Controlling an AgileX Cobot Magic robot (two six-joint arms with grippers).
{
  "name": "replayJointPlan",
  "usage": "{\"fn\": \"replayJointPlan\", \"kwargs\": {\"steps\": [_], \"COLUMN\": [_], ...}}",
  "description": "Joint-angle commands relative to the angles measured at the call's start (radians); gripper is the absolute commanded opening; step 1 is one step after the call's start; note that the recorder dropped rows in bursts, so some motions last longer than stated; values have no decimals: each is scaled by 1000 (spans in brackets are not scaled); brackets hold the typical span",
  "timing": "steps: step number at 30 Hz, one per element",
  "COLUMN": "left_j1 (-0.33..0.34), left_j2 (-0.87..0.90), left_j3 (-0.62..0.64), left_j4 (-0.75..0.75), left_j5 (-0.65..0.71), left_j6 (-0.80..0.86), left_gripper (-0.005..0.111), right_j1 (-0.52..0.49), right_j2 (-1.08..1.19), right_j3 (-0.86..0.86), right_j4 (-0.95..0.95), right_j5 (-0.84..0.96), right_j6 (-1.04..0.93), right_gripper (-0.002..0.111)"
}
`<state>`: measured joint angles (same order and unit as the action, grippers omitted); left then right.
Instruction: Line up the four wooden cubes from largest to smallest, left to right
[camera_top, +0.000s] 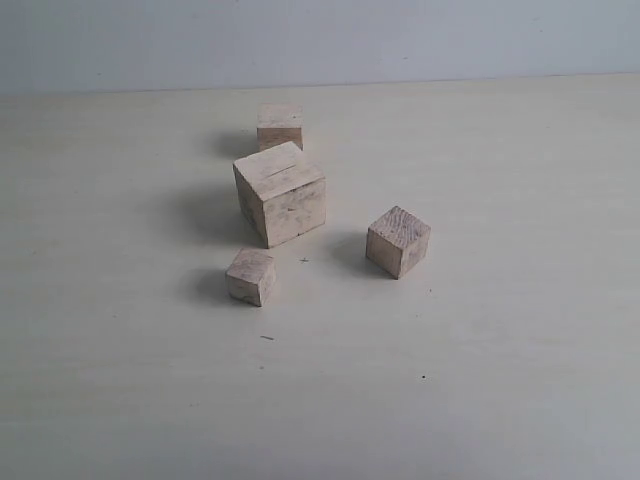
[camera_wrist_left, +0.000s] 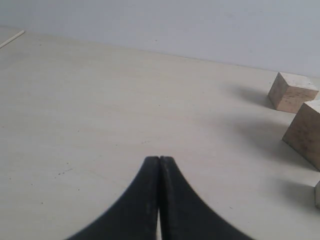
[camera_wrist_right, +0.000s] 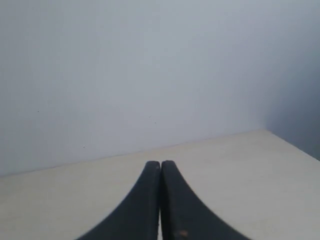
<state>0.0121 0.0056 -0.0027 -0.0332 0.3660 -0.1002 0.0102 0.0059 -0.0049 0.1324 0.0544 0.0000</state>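
1. Four pale wooden cubes sit scattered mid-bench (camera_top: 500, 380). The largest cube (camera_top: 281, 193) is central, with another cube (camera_top: 279, 126) at its 12 o'clock, a third cube (camera_top: 398, 241) at 4 and the smallest cube (camera_top: 250, 276) at 7.
2. They look light, rigid and rough-grained; flat opposite faces should grip well.
3. The left pincer (camera_wrist_left: 159, 159) and right pincer (camera_wrist_right: 160, 162) are both closed tight and empty, well apart from every cube.

Pale cream table (camera_top: 500, 380); plain grey-white wall (camera_top: 400, 40) behind.
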Motion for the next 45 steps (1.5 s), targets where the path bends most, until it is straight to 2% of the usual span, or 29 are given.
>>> {"fn": "replayJointPlan", "kwargs": {"steps": [1,5,8,12,20,24,30,32,35,37,45], "left_j1": [-6,-6,-6,-6,-6,-6,-6,-6,-6,-6,-6], "left_j2": [-6,-6,-6,-6,-6,-6,-6,-6,-6,-6,-6], "left_j3": [3,3,3,3,3,3,3,3,3,3,3], "left_j4": [4,4,4,4,4,4,4,4,4,4,4], "left_j5": [-7,-7,-7,-7,-7,-7,-7,-7,-7,-7,-7], "left_j6": [3,3,3,3,3,3,3,3,3,3,3], "left_gripper": [0,0,0,0,0,0,0,0,0,0,0], "right_j1": [1,1,1,1,8,94,210,266,357,377,386], "right_j2": [-6,-6,-6,17,301,447,725,907,1195,1315,1486], "right_j3": [5,5,-26,-164,-554,-685,-835,-921,-1051,-1083,-1101], "right_j4": [1,9,30,32,55,59,90,157,387,493,653], "right_j5": [-91,-283,-270,-106,199,264,426,536,868,943,674], "right_j6": [0,0,0,0,-162,-263,-270,-270,-326,-326,-353], "right_gripper": [0,0,0,0,0,0,0,0,0,0,0]}}
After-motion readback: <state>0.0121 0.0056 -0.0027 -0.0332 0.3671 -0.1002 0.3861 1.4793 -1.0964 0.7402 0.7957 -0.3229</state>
